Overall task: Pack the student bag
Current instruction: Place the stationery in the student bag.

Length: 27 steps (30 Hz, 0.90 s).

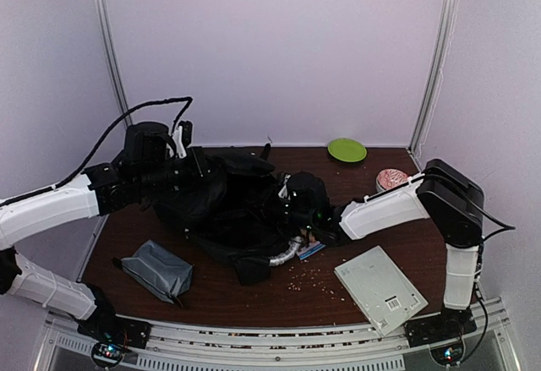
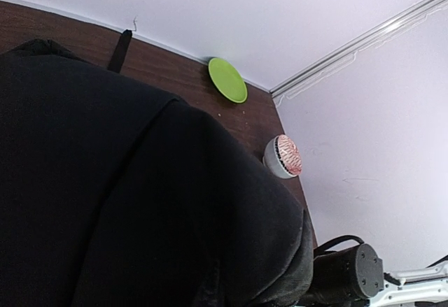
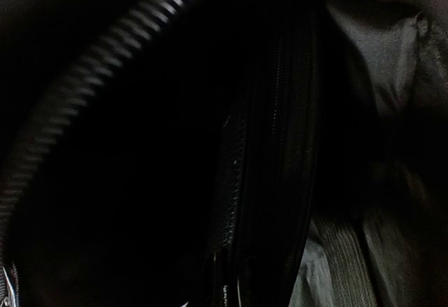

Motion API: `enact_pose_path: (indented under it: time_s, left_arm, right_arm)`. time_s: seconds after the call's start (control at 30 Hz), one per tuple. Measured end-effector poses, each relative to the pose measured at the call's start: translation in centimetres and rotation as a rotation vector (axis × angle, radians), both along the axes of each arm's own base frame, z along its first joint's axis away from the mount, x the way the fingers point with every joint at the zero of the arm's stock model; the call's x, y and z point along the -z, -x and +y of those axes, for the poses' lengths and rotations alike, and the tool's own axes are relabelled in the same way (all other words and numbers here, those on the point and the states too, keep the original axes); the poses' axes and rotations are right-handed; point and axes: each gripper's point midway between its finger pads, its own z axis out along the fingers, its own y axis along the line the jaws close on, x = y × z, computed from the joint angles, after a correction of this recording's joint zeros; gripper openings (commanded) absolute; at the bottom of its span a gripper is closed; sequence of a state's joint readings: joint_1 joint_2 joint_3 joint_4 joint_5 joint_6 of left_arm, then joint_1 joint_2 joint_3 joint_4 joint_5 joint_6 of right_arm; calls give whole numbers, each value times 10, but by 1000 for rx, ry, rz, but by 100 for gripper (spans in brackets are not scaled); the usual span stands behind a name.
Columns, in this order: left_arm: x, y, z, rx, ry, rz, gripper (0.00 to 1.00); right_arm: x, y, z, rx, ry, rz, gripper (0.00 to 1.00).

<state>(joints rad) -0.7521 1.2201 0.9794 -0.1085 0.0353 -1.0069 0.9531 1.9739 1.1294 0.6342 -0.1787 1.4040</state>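
Note:
The student bag (image 1: 221, 204) is a big black soft heap in the middle of the table, its grey-white handle (image 1: 282, 258) hanging toward the front. My left gripper (image 1: 186, 163) is at the bag's back left edge, shut, and the fabric rises up to it. In the left wrist view black bag cloth (image 2: 126, 202) hides the fingers. My right wrist (image 1: 308, 196) reaches into the bag's opening from the right, fingers buried. The right wrist view is dark: zip teeth (image 3: 91, 83), a black inner panel (image 3: 280, 153) and grey lining (image 3: 381, 62), with no fingers showing.
A grey zip pouch (image 1: 157, 269) lies front left. A flat white board (image 1: 379, 289) lies front right, with crumbs beside it. A small blue item (image 1: 312, 249) pokes out by the handle. A green plate (image 1: 347, 150) and a pink-filled bowl (image 1: 390, 178) sit back right.

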Motion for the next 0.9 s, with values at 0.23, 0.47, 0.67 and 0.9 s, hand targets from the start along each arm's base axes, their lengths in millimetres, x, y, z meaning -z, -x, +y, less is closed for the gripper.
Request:
enact_pose_path:
  time_s: [0.23,0.47,0.67,0.9]
  left_arm:
    - [-2,-10,-11,-25,67,5,0]
    - [5,-20,-22,-40,99,22,0]
    - [12,-25,-36,-33,101,36,0]
    - [10,-26,-41,-37,109,34,0]
  right_arm:
    - [-1,-21,11,78,-67,-9,0]
    - [7,-38,27,140,-102,-8,0]
    - [13,-50,45,186,-141,-3,0]
    - [20,-62,63,223,-167,1,0]
